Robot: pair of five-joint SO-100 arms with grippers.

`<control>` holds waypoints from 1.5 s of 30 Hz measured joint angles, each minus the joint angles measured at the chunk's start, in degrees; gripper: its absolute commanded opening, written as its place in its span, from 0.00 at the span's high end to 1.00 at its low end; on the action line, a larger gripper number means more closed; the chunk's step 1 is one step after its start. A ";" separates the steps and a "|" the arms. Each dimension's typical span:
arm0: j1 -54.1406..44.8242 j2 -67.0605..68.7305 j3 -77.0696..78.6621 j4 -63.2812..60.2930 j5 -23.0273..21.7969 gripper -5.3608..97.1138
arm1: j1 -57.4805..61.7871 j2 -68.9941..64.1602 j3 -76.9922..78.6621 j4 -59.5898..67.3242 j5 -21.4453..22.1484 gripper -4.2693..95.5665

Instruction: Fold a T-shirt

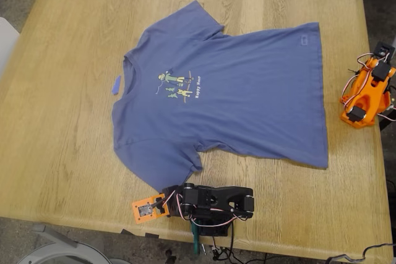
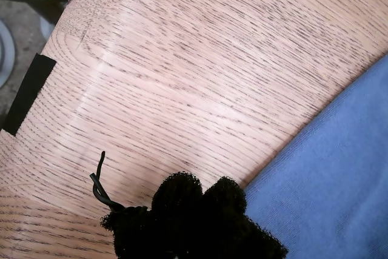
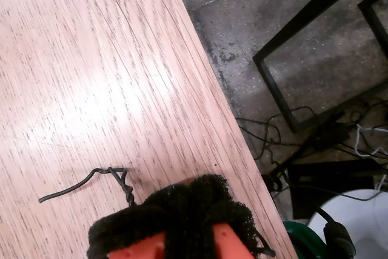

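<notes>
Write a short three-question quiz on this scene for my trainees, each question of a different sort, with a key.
1. True or false: the T-shirt lies spread out, print up, on the table.
2. The small blue scrap lies beside the shirt's: A collar, B hem, C sleeve?
3. How many robot arms show in the exterior view?

Key: 1 true. 2 A. 3 two: the black arm at the table's near edge, the orange arm at the exterior view's right.
</notes>
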 measured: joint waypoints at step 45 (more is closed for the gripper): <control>2.90 0.00 0.00 0.62 14.33 0.95 | 0.53 -0.18 0.00 -1.05 -4.75 0.94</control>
